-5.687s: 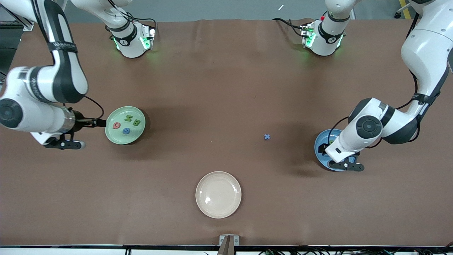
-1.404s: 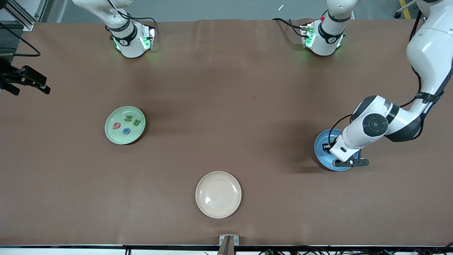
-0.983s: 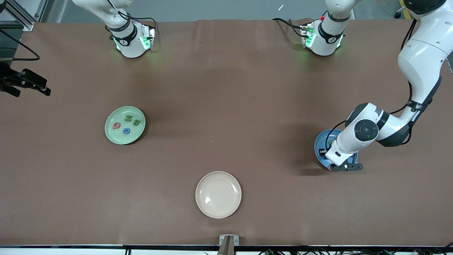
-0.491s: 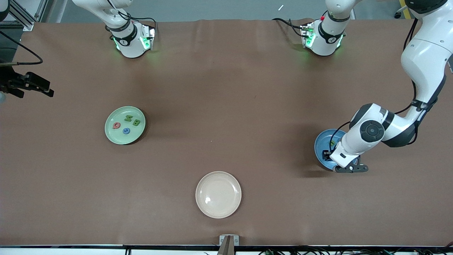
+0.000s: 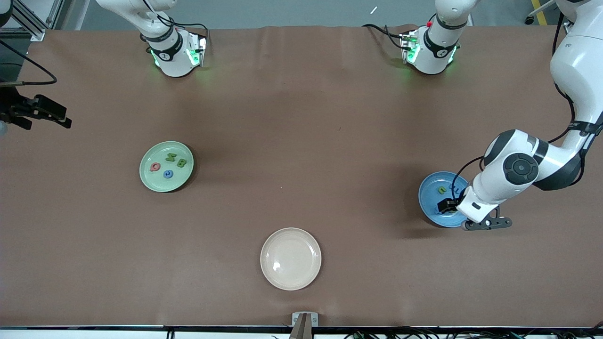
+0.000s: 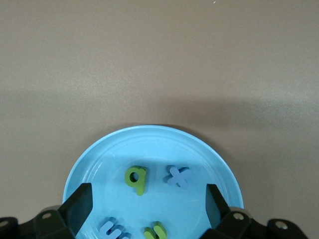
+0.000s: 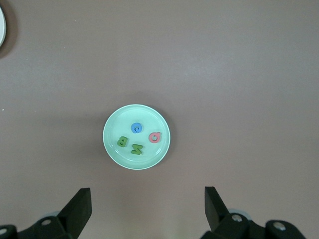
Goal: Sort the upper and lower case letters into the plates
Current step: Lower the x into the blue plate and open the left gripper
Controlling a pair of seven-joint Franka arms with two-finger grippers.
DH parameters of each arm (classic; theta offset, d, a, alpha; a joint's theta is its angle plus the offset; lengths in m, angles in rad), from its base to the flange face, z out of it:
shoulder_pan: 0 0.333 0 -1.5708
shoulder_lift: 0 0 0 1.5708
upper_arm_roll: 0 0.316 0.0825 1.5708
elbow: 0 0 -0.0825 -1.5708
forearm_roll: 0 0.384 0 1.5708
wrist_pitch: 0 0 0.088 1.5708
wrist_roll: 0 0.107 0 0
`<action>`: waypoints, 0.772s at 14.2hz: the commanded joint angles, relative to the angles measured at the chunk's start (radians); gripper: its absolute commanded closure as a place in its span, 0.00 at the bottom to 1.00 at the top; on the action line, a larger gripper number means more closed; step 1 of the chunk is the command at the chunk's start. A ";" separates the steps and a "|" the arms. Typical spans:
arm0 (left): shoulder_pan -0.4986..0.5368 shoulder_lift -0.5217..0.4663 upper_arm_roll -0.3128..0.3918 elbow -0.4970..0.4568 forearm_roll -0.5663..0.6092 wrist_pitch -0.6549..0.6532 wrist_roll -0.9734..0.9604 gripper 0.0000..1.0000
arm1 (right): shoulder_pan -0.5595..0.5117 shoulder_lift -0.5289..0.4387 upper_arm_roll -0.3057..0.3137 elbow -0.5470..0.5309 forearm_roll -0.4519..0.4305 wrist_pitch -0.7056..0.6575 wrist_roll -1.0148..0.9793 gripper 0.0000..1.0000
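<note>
Over the blue plate [image 5: 432, 200] at the left arm's end of the table: left gripper [image 6: 148, 205], fingers spread, holding nothing — four small letters lie in the plate. At ten o'clock from the cream plate [image 5: 290, 258]: mint plate [image 5: 166, 166], four letters in it. Right gripper [image 7: 148, 206] waits high over the table — fingers spread, empty.

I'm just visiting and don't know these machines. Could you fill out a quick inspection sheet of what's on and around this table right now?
Surface: brown table, no loose letters seen.
Job's things: blue plate holds four small letters; mint green plate holds four.
Clutter: cream-white plate, empty, nearest the front camera.
Grippers: left gripper open above the blue plate, holding nothing; right gripper open, high above the table, waiting.
Cables: black cables by the bases.
Surroundings: grey floor.
</note>
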 commanded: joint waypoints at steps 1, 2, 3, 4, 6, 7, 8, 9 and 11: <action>0.005 -0.018 -0.017 0.004 -0.022 -0.025 0.012 0.00 | 0.006 -0.042 0.000 -0.038 -0.001 0.001 -0.007 0.00; 0.022 -0.018 -0.025 0.005 -0.030 -0.036 0.018 0.00 | 0.005 -0.043 0.000 -0.038 -0.001 0.003 -0.007 0.00; 0.048 -0.020 -0.045 0.014 -0.054 -0.039 0.042 0.00 | 0.005 -0.043 0.000 -0.040 -0.001 0.003 -0.007 0.00; 0.047 -0.024 -0.043 0.022 -0.085 -0.039 0.083 0.00 | 0.005 -0.043 0.000 -0.040 -0.001 0.003 -0.007 0.00; 0.030 -0.044 -0.023 0.045 -0.172 -0.042 0.151 0.00 | 0.005 -0.043 0.000 -0.040 -0.001 0.001 -0.007 0.00; -0.008 -0.066 0.019 0.059 -0.253 -0.046 0.217 0.00 | 0.006 -0.042 0.000 -0.040 -0.001 0.001 -0.007 0.00; -0.075 -0.108 0.109 0.077 -0.362 -0.046 0.314 0.00 | 0.005 -0.042 0.000 -0.038 -0.001 0.001 -0.007 0.00; -0.158 -0.168 0.215 0.082 -0.471 -0.046 0.394 0.00 | 0.005 -0.042 0.000 -0.038 -0.001 0.001 -0.007 0.00; -0.413 -0.286 0.510 0.074 -0.704 -0.046 0.525 0.00 | 0.006 -0.042 0.000 -0.038 -0.001 0.003 -0.007 0.00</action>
